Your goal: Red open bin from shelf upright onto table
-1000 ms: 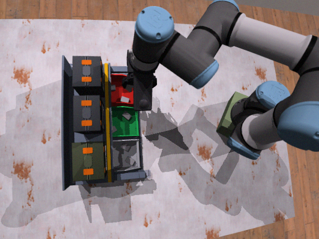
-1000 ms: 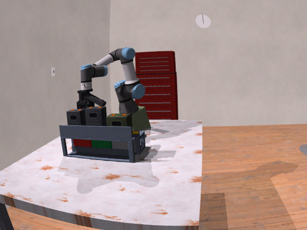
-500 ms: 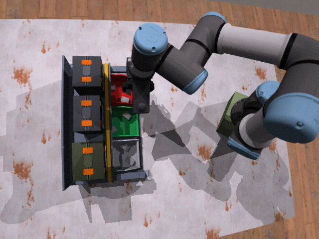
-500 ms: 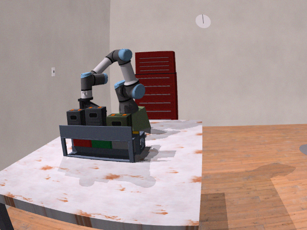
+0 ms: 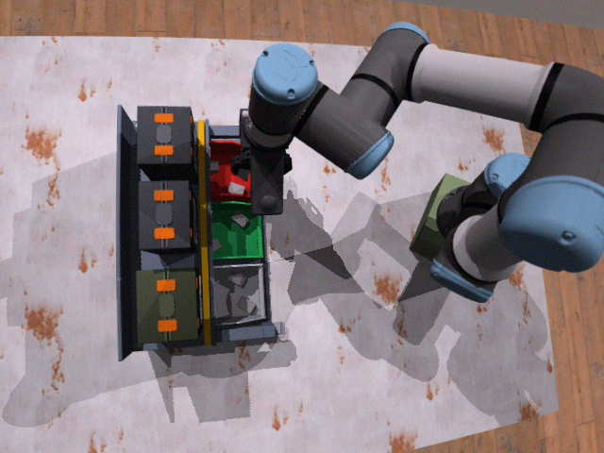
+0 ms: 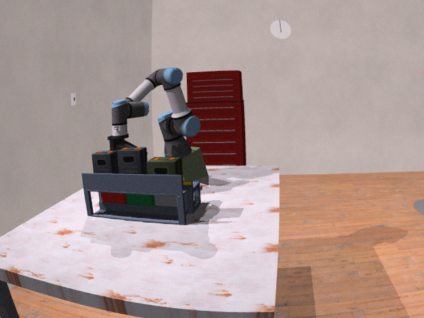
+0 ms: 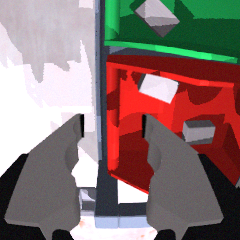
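The red open bin (image 5: pixel 226 168) sits at the far end of the shelf's lower level, next to the green bin (image 5: pixel 237 228). It holds grey parts (image 7: pixel 158 88). In the wrist view the red bin (image 7: pixel 170 125) is upright. My gripper (image 7: pixel 113 116) is lowered over its outer wall. The fingers are narrowed but still apart. One finger is outside the shelf's front rail (image 7: pixel 100 100) and one is inside the bin. I see no finger pressing on the wall. In the overhead view the gripper (image 5: pixel 243 168) is mostly hidden under the wrist.
A grey open bin (image 5: pixel 240 293) sits beyond the green one. Two black boxes (image 5: pixel 164 136) and an olive box (image 5: pixel 166 304) stand on the shelf's upper level, behind a yellow rail (image 5: pixel 204 228). The arm's olive base block (image 5: pixel 434 214) stands at the table's right side.
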